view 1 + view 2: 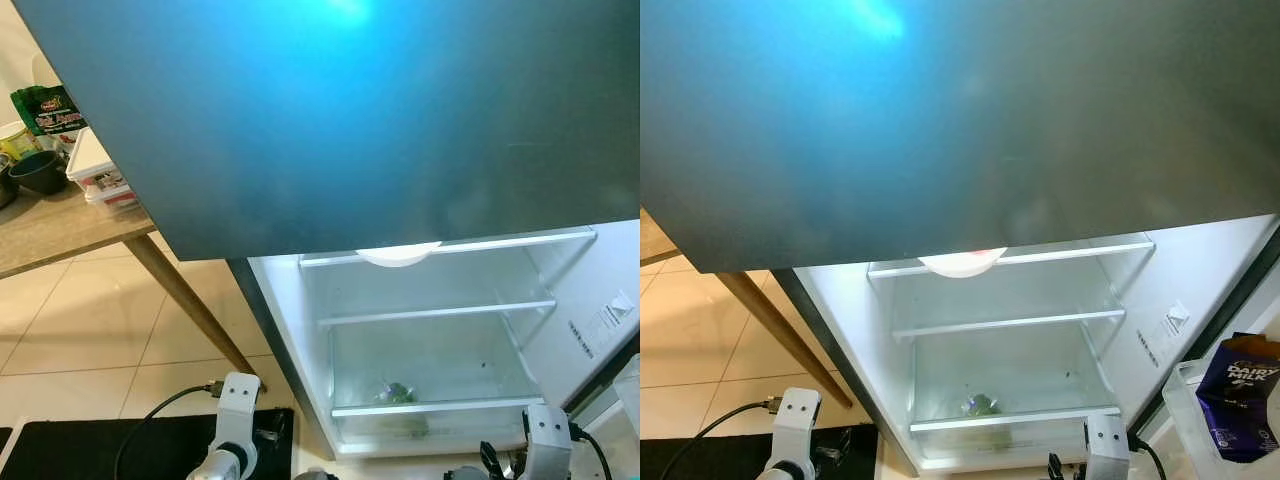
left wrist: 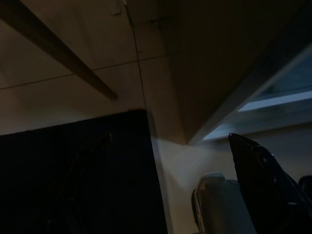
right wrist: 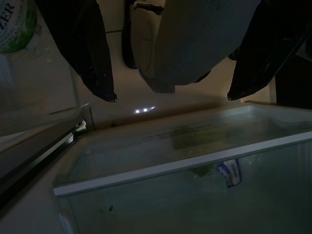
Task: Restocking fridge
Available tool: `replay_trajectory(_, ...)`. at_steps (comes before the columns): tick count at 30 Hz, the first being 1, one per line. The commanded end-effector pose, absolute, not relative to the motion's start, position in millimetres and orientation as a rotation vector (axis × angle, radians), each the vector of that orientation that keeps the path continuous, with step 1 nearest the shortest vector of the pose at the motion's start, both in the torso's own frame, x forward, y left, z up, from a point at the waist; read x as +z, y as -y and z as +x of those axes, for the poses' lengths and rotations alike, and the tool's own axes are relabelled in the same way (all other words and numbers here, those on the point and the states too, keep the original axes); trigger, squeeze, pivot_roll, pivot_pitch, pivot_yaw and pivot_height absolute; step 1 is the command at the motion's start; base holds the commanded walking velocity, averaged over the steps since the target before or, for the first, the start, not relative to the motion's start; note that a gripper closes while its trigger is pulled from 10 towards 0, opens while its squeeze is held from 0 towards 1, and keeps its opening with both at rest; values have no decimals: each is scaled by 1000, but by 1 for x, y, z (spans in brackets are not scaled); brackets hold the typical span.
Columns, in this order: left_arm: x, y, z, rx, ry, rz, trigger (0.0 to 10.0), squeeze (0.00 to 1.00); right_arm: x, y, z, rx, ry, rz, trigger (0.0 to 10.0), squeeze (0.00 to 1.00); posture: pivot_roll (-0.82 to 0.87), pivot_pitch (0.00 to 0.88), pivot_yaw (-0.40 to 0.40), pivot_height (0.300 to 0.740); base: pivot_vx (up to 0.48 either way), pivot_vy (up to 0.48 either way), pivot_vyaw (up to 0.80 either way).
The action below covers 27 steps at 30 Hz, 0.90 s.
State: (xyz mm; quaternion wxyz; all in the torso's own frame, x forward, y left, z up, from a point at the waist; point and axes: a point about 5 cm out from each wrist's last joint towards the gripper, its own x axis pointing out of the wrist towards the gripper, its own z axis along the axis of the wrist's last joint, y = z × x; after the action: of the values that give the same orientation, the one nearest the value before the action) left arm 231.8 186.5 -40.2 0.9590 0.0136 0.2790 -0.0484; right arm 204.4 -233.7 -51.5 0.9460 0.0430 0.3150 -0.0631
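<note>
So the fridge [image 1: 440, 340] sits straight ahead with its lower compartment lit and open, and the big dark upper door panel [image 1: 350, 120] looms over most of the head view. Inside there are glass shelves [image 1: 435, 313], a white dish [image 1: 398, 255] resting on the top one right under that dark panel, and a small greenish item [image 1: 396, 392] down in the clear bottom drawer [image 1: 430, 385]. The right claw [image 3: 170, 95] hangs just above the front edge of that drawer in the wrist view, its two black fingers [image 3: 92, 58] spread apart and holding nothing. The left claw [image 2: 258, 180] is low down by the fridge's left corner over the floor, in a really dark shot; both black fingers show, spread apart. Both silver arms poke up at the bottom of the head view, the left arm [image 1: 235, 420] over a black mat [image 1: 120, 445]. Off to the right there's a purple Dairy Milk bag [image 1: 1238, 395] in a clear bin. To the left, a wooden counter [image 1: 50, 230] carries a green packet [image 1: 45, 108], a dark bowl [image 1: 38, 170] and a white lidded box [image 1: 95, 170], over a beige tile floor [image 1: 90, 330].
</note>
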Motion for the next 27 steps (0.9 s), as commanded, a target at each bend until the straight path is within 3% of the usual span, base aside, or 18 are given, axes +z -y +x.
replay_trajectory(1, -46, -192, 223, -71, -591, 25, 10000, 0, -55, 234, 201, -138, -654, 92, 10000, 0, -89, 101, 97, 657, 0, 0, 0)
replay_trajectory(27, -47, -189, 223, -76, -589, 21, 10000, 0, -55, 237, 200, -128, -636, 79, 10000, 0, -100, 93, 97, 671, 0, 0, 0)
